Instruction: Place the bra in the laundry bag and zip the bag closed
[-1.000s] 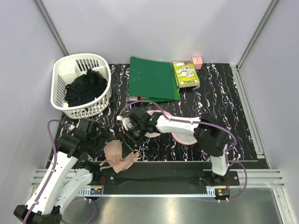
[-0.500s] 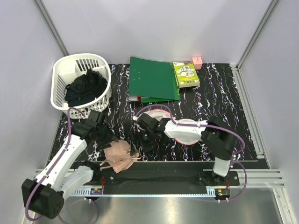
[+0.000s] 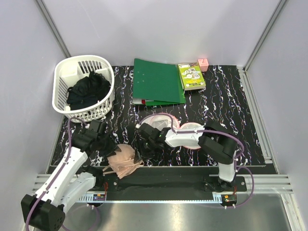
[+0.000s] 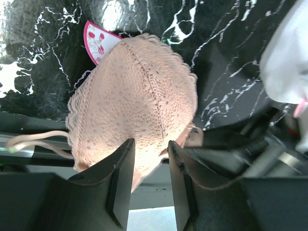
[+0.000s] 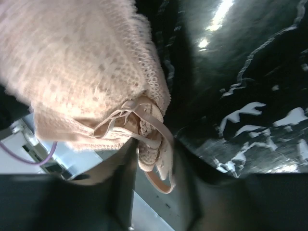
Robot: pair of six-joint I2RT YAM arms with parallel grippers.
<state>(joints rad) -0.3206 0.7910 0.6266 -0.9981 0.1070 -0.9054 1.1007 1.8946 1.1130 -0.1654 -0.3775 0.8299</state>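
Observation:
The peach bra [image 3: 122, 161] lies bunched at the table's near edge, between my two arms. My left gripper [image 3: 109, 148] is at its left side. In the left wrist view the gripper [image 4: 150, 144] is part open at the lower rim of a lace cup [image 4: 134, 96]. My right gripper [image 3: 140, 150] is at the bra's right side. In the right wrist view it [image 5: 155, 149] is closing on a lace edge and strap of the bra [image 5: 72, 62]. The laundry bag [image 3: 192, 131], white mesh with pink trim, lies behind the right arm, partly covered by it.
A white slotted basket [image 3: 65, 77] holding black clothes [image 3: 88, 91] stands at the back left. A green folder [image 3: 156, 81], a green box [image 3: 191, 76] and a small pink box [image 3: 203, 64] sit at the back. The table's front rail [image 3: 159, 180] runs just below the bra.
Both grippers went from wide open to part open at the bra. The right gripper came down and slightly right to the bra's right side. The left gripper settled at its left side.

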